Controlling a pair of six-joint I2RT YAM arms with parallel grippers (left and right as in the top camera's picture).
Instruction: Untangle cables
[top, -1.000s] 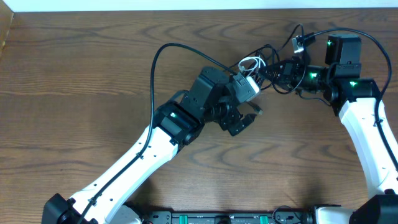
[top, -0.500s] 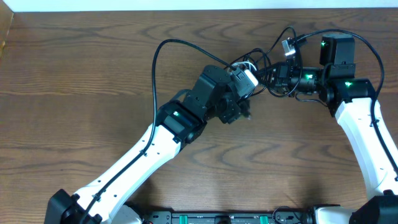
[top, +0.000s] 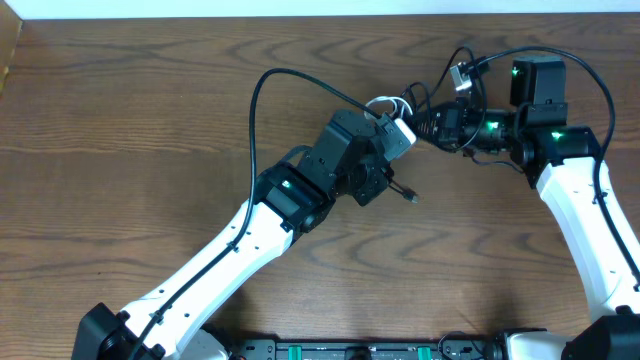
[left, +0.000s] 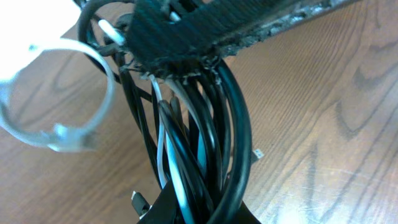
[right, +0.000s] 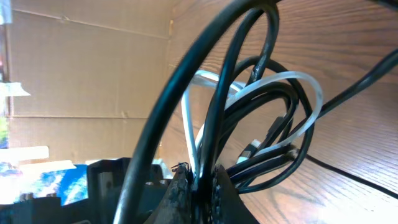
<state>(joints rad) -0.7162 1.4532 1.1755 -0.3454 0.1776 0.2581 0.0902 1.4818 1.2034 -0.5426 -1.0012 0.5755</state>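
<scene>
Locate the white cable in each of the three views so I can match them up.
Overhead: the white cable is a small loop at top centre, slightly right of the middle.
Left wrist: its loop sits upper left, and white strands run down through the cable bundle.
Right wrist: its loop arcs across the centre right.
Shared landmark: the black cable strands tangled with it.

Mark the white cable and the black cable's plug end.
white cable (left: 111, 87), left wrist view, on the right side of its loop.
black cable (top: 410, 197), overhead view, on its free plug end.
</scene>
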